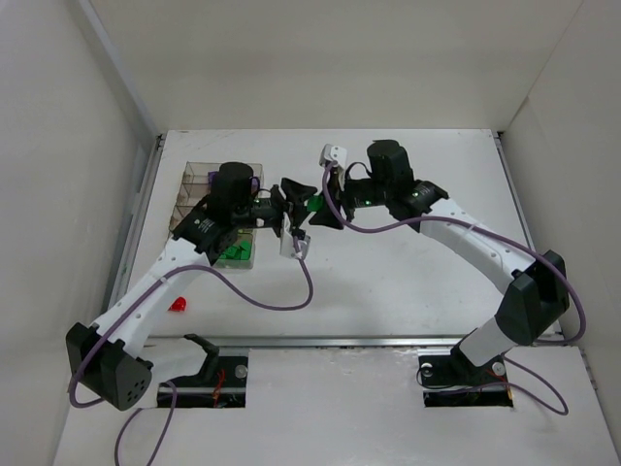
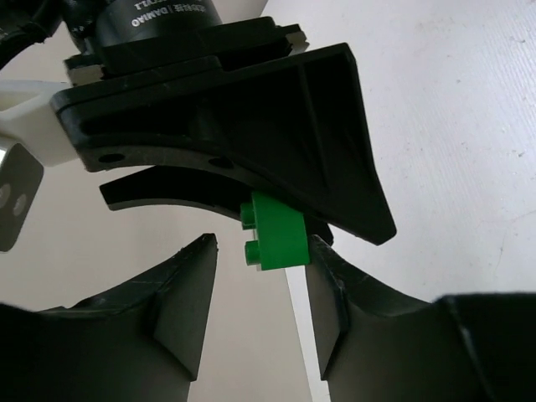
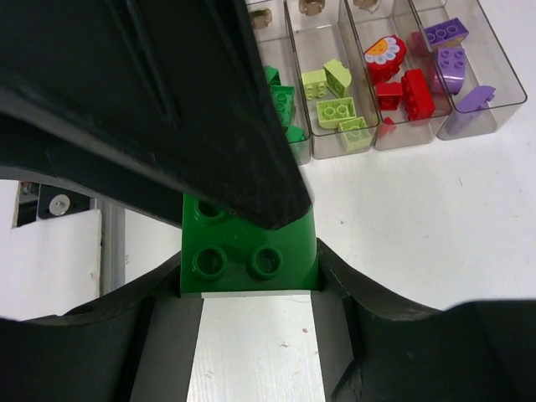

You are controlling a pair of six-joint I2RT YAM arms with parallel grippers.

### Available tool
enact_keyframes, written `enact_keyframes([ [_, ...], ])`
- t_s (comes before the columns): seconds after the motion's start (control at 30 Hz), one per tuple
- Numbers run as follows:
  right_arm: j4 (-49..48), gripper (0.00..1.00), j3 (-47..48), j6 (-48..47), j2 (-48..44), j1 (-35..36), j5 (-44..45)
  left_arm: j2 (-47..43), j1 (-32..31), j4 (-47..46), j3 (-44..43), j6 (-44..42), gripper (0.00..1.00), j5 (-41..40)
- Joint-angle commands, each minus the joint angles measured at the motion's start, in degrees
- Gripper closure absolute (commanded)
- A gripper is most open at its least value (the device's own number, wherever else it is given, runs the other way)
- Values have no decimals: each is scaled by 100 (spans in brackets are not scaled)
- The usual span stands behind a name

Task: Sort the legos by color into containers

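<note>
A dark green lego (image 3: pixel 247 251) hangs in the air, with my right gripper (image 3: pixel 249 270) shut on its two sides. My left gripper (image 2: pixel 261 251) faces it from the other side, open. Its right finger (image 2: pixel 335 293) touches the lego (image 2: pixel 276 230), and a gap remains at the left finger (image 2: pixel 188 285). From above, both grippers meet over the table's middle around the lego (image 1: pixel 315 205). The clear containers (image 3: pixel 366 92) hold dark green (image 3: pixel 280 100), yellow-green (image 3: pixel 335 109), red (image 3: pixel 410 88) and purple (image 3: pixel 448 63) legos in separate rows.
The organizer box (image 1: pixel 199 175) lies at the left of the table under my left arm. A single red lego (image 1: pixel 177 305) lies on the table near the left front. White walls enclose the table on three sides.
</note>
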State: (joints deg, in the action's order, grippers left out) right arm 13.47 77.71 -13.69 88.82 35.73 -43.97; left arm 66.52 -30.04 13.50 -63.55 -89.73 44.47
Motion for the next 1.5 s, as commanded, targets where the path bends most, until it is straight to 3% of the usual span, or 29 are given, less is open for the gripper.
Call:
enact_keyframes([
  [0.0, -143, 100, -2, 7, -242, 101, -183, -166, -98, -427, 44, 140, 59, -35],
  [0.1, -143, 100, -54, 7, -242, 154, -183, -113, -169, -277, 44, 140, 72, -35],
  [0.13, -143, 100, -54, 7, -242, 154, -183, -113, -169, -208, 44, 88, 83, -35],
  [0.23, -143, 100, -54, 7, -295, 154, -183, -113, -169, -207, 44, 88, 97, -87],
  [0.37, -143, 100, -107, 7, -295, 154, -130, -113, -169, -207, 44, 211, 100, -140],
  [0.47, -143, 42, -107, 252, -234, 154, 150, -166, -169, -207, 97, 570, 100, -342],
  [0.5, -143, 0, -107, 253, -233, 154, 439, -166, -169, -207, 97, 910, 100, -551],
  [0.6, -143, 0, -107, 603, -233, 154, 1133, -166, -169, -207, 97, 1719, 100, -1052],
  [0.67, -196, 0, -107, 754, -180, 101, 1706, -96, 278, -6, 97, 2642, 100, -1054],
  [0.8, -433, 0, -160, 1193, -180, -293, 2093, -43, 1069, 661, 97, 3610, 100, -906],
  [0.9, -486, 0, -160, 1325, -128, -496, 2401, -43, 1604, 1636, 149, 3394, 100, -641],
  [0.93, -486, 0, -82, 1325, -58, -496, 2480, -43, 1711, 1900, 150, 2957, 100, -641],
  [0.97, -486, 0, -81, 1230, -57, -496, 2533, 9, 1808, 2450, 202, 2648, 100, -737],
  [1.07, -486, 0, 33, 1106, 83, -496, 2376, 62, 2282, 2946, 465, 2032, 100, -1332],
  [1.23, -486, 0, 86, 1106, 294, -496, 2129, 63, 2731, 3177, 870, 898, 100, -1792],
  [1.33, -486, 0, 86, 1106, 347, -496, 2129, 229, 2845, 2923, 950, 948, 99, -1854],
  [1.47, -486, 0, 86, 1106, 347, -496, 2129, 537, 2978, 2737, 950, 1063, 89, -1976],
])
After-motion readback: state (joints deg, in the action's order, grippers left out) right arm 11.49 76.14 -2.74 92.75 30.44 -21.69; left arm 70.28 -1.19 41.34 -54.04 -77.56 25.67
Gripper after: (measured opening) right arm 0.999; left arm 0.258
